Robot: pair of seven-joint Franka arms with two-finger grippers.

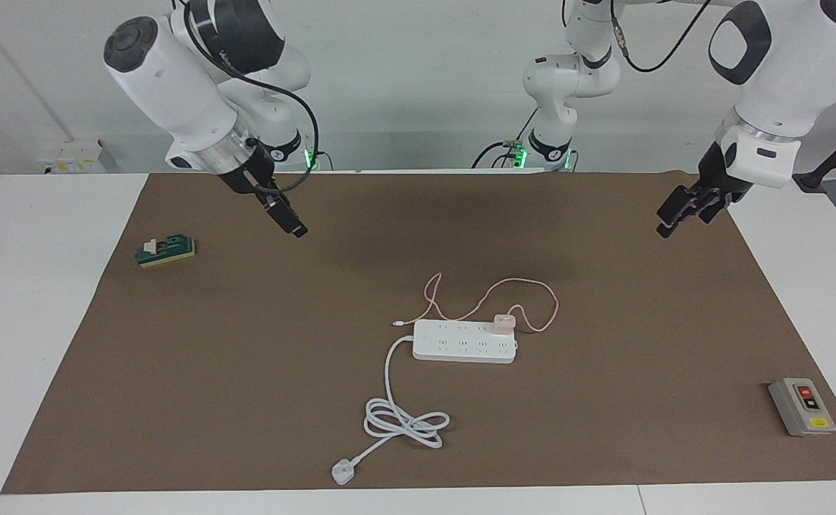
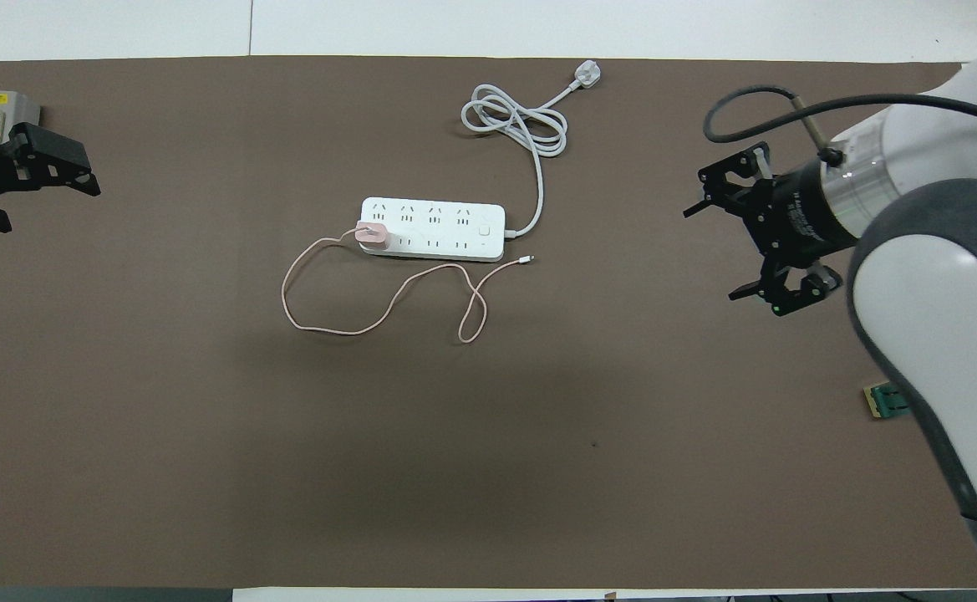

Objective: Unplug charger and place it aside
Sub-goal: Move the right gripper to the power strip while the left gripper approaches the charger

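Charger (image 1: 504, 323) is seen plugged into the strip (image 1: 464, 341) at its end toward the left arm. Left gripper (image 1: 684, 210) and right gripper (image 1: 283, 212) are held high, both spread. The cube should be pinched squarely and pulled straight up, with the strip pinned.

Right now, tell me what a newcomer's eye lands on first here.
The white power strip lies mid-mat with the pink charger plugged into its end toward the left arm, its thin cable looping on the mat nearer the robots. The strip's thick cord coils farther from the robots. The left tool and right tool hang over bare mat toward either end.
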